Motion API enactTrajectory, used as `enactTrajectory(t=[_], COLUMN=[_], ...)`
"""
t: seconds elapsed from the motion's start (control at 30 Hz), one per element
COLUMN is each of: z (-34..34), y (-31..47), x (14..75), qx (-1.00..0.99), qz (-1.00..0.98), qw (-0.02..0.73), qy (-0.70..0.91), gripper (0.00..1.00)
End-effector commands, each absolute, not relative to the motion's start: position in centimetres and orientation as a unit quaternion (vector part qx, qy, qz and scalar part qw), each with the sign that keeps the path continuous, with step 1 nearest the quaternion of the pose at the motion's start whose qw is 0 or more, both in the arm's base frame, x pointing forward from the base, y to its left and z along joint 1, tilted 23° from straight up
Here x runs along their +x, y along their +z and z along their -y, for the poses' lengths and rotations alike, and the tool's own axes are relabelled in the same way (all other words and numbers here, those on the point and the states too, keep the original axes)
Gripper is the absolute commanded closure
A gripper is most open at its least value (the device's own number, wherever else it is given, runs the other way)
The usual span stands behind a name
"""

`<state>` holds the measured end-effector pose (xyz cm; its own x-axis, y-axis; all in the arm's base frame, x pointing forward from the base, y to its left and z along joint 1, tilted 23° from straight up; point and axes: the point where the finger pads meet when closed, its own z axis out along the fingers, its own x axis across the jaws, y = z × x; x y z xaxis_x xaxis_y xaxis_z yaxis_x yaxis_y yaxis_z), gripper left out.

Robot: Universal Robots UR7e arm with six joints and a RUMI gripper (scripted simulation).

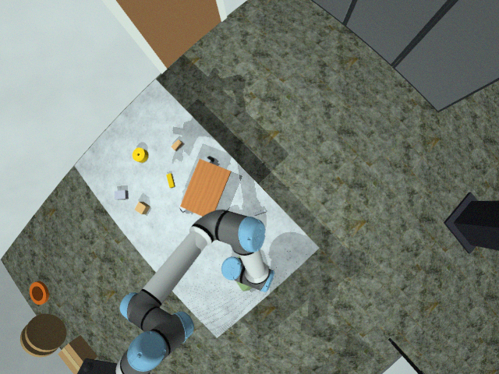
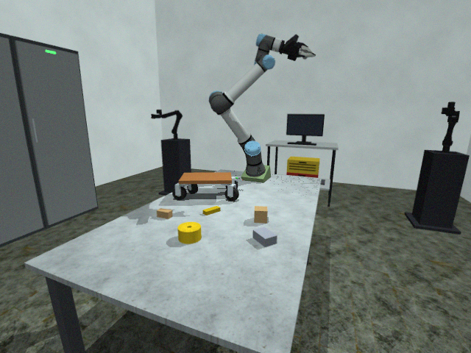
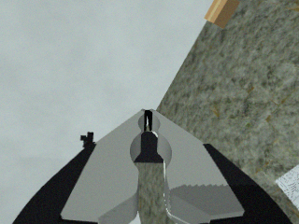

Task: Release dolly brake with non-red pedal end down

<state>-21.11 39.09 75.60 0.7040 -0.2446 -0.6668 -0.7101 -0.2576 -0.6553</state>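
Note:
The dolly (image 2: 205,177) has an orange wooden deck and black casters, and stands on the grey table near the arm's base; from above it shows as an orange rectangle (image 1: 205,187). A black caster part (image 1: 210,160) sticks out at its far corner; the brake pedal's ends are too small to tell. My gripper (image 2: 308,53) is high in the air, far above the dolly and pointing away from it. Its fingers are shut on nothing, as the wrist view (image 3: 149,122) shows.
On the table lie a yellow cylinder (image 2: 188,232), a yellow bar (image 2: 210,209), two tan blocks (image 2: 260,213) (image 2: 164,212) and a grey block (image 2: 264,235). Behind stand a desk with a monitor (image 2: 305,126), black camera pedestals (image 2: 437,187) and a grey cabinet (image 2: 41,132).

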Motion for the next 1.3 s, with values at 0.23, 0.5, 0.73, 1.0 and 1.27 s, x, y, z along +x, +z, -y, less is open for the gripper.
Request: enactTrajectory(t=[0.23,0.5,0.73,1.0,1.27], z=[-39.5,-39.9,-40.4,-41.1,-41.8], y=[75.3,74.9,74.3,73.5,72.4], x=[-20.2,-19.4,-17.9,-15.8,-13.3], qx=[-0.767,-0.774,-0.784,-0.797,-0.813], qz=[-0.304,-0.294,-0.277,-0.253,-0.224], qw=[0.527,0.53,0.535,0.537,0.535], qy=[0.204,0.184,0.151,0.107,0.053], gripper=[1.0,1.0,1.0,1.0,1.0])
